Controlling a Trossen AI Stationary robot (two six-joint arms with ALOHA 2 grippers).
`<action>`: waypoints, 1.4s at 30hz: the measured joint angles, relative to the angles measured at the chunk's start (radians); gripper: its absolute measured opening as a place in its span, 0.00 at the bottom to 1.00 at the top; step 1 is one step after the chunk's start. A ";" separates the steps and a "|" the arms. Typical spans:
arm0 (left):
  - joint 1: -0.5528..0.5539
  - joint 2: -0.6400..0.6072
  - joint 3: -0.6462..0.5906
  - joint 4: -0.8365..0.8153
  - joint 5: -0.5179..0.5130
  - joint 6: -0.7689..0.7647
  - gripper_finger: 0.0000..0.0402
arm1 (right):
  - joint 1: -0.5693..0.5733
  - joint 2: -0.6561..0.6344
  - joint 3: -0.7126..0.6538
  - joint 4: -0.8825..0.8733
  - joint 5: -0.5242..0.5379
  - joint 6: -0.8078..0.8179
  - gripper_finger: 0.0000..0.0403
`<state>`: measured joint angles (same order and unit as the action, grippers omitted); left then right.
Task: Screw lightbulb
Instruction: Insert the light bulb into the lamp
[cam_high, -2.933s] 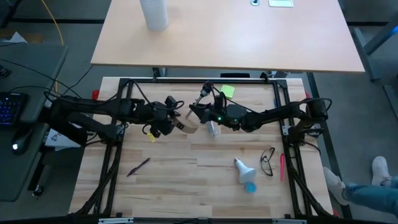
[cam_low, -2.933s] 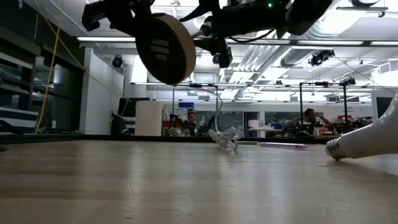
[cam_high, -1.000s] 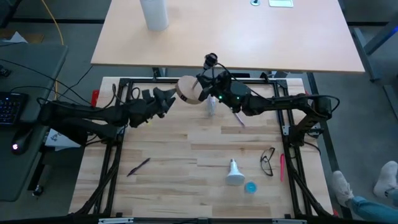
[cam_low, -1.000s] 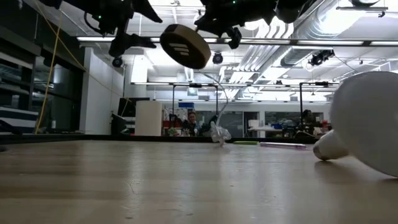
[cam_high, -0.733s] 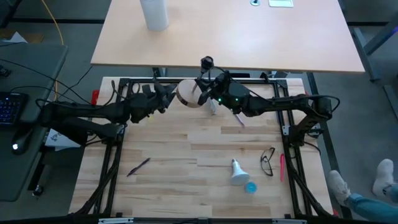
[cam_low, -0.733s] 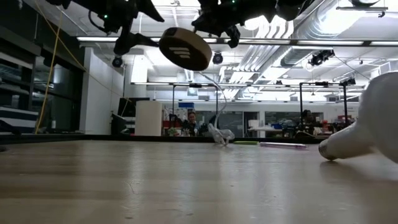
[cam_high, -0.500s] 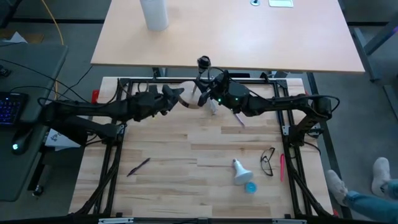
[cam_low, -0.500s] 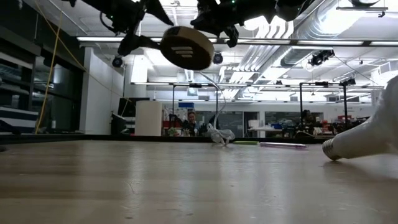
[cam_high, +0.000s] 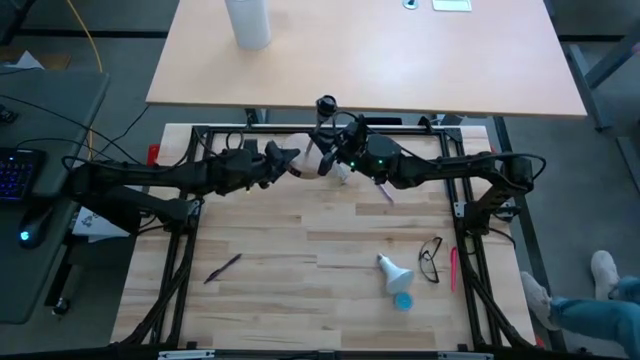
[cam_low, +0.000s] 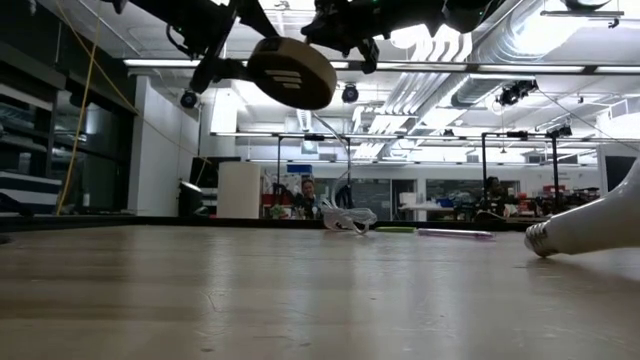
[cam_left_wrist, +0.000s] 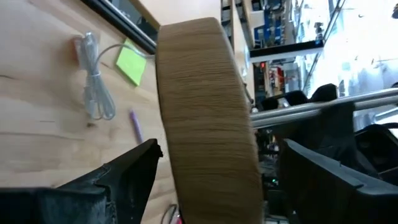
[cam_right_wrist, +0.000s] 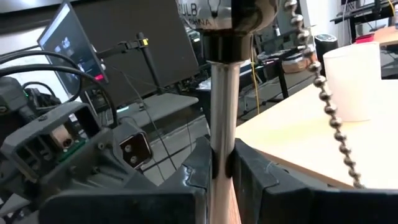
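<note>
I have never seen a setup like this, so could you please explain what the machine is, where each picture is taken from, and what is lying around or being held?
It is a robot with two dark arms at a wooden table. One picture looks straight down, one looks level across the tabletop, and two come from cameras on the wrists.

The right gripper has its jaws shut on the metal post of a small lamp stand, held up in the air. The stand's round wooden base faces the left gripper, whose jaws stand open on either side of the base's rim.

On the table lie the lightbulb, not yet screwed in, a pair of glasses, a pen, a clear cable bundle and a green sticky note. A white cylinder stands on the far desk.
</note>
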<state>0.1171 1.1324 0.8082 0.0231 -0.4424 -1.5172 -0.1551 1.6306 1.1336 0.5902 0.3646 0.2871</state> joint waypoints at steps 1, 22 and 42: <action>0.000 0.000 0.000 -0.004 0.000 0.000 0.73 | 0.000 0.000 0.000 -0.001 0.000 0.000 0.07; 0.029 -0.023 -0.001 -0.044 -0.032 0.123 0.28 | 0.009 -0.012 -0.002 -0.011 -0.063 -0.054 0.39; 0.093 -0.213 -0.003 -0.468 -0.146 0.477 0.28 | 0.104 -0.324 -0.001 -1.050 -0.156 0.065 0.52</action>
<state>0.2100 0.9196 0.8051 -0.4446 -0.5884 -1.0403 -0.0511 1.3066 1.1324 -0.4598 0.2091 0.3516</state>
